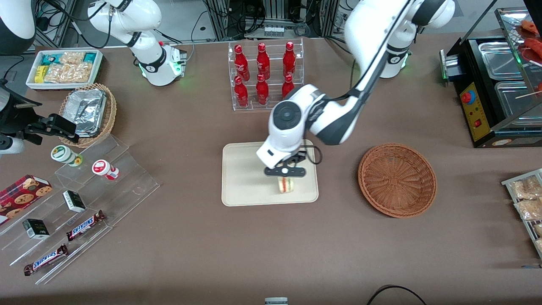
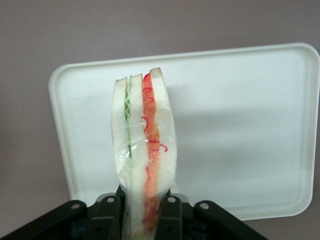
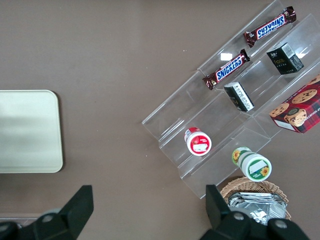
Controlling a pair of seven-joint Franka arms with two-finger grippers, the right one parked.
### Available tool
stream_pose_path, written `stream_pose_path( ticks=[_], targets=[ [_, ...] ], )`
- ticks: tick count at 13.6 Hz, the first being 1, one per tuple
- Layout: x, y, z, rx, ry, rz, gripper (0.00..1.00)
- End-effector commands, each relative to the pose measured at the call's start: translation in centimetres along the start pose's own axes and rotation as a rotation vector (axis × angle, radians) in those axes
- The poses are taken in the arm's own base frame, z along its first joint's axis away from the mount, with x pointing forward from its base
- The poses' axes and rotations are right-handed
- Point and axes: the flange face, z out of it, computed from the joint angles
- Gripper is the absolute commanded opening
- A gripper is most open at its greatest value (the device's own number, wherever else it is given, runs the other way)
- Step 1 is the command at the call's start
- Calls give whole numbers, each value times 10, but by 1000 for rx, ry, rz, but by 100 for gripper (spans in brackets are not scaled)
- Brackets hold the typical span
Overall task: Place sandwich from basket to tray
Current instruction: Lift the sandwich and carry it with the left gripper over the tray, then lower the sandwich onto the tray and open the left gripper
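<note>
The jaws of the left gripper (image 1: pixel 284 177) are pinched on the sandwich (image 1: pixel 286 185), one black finger (image 2: pixel 111 215) pressed against each bread face. The wrist view shows the wrapped wedge (image 2: pixel 144 165) standing on edge between them, pale bread outside, a green layer on one side and red-orange filling on the other, the clear wrap creased over it.

The sandwich is over the cream tray (image 1: pixel 241 186), toward the tray edge nearer the front camera and toward the working arm's end of it. Whether it actually touches the tray floor cannot be told. The tray (image 2: pixel 250 125) fills most of the wrist view beneath the wedge.

The reddish-brown woven basket (image 1: pixel 397 180) lies on the brown surface (image 1: pixel 271 254) beside the tray, toward the working arm's end, apart from it.

Farther from the front camera than the tray stands a clear rack of red bottles (image 1: pixel 263 74). Toward the parked arm's end are clear stepped shelves with Snickers bars (image 1: pixel 86 225) and a tan basket with foil trays (image 1: pixel 88 111).
</note>
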Motion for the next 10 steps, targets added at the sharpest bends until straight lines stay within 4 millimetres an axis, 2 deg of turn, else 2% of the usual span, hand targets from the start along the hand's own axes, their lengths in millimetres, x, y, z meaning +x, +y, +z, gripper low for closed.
stream_pose_path(
  ticks=[1,4,7,8,9,10],
  targets=[
    [3,20,22,-1,30,-27,26],
    [-12,39,45,3,24,3,24],
    [-15,39,61,18,7,6,25],
    [-16,39,66,23,1,7,32],
    [-16,38,66,24,0,9,52],
    [-17,39,68,26,-1,11,88]
  ],
)
